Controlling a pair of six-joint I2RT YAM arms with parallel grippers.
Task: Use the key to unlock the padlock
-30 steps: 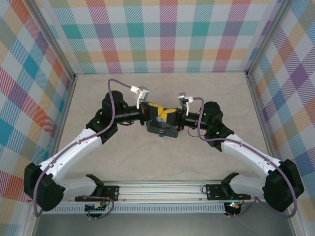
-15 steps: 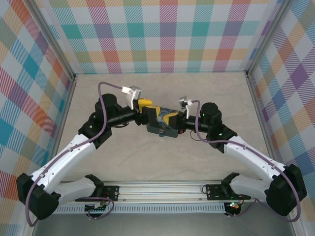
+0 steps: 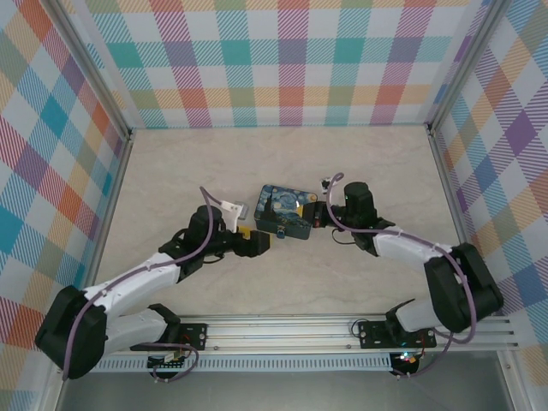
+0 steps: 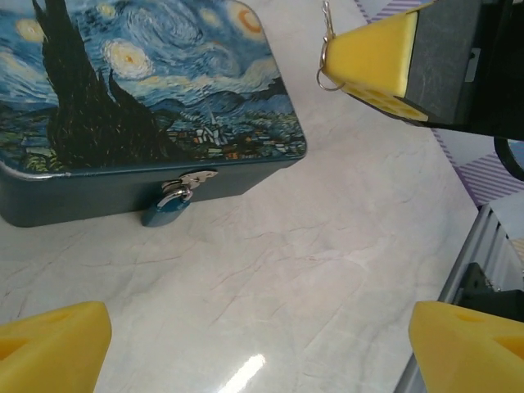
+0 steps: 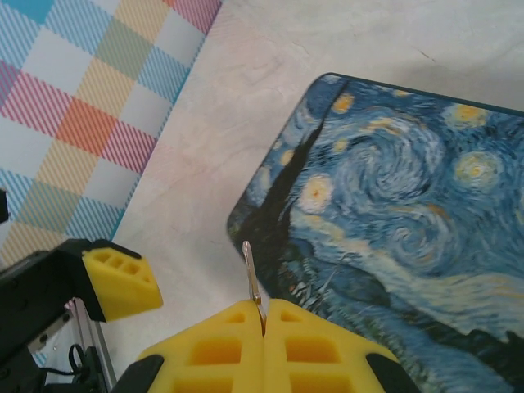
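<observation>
Top external view, one tin (image 3: 286, 211), one padlock (image 4: 166, 211) on its near latch (image 4: 191, 177), one key (image 5: 252, 274) clamped in right claw (image 5: 264, 315), left claw (image 3: 259, 243) apart, marble tabletop (image 3: 171, 171), checked walls (image 3: 291, 68)

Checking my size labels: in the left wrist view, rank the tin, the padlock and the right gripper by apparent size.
1. tin, cut off at the frame edge yet largest.
2. right gripper, also cut off, and its nearness to the camera is unsure.
3. padlock, clearly smallest.
</observation>
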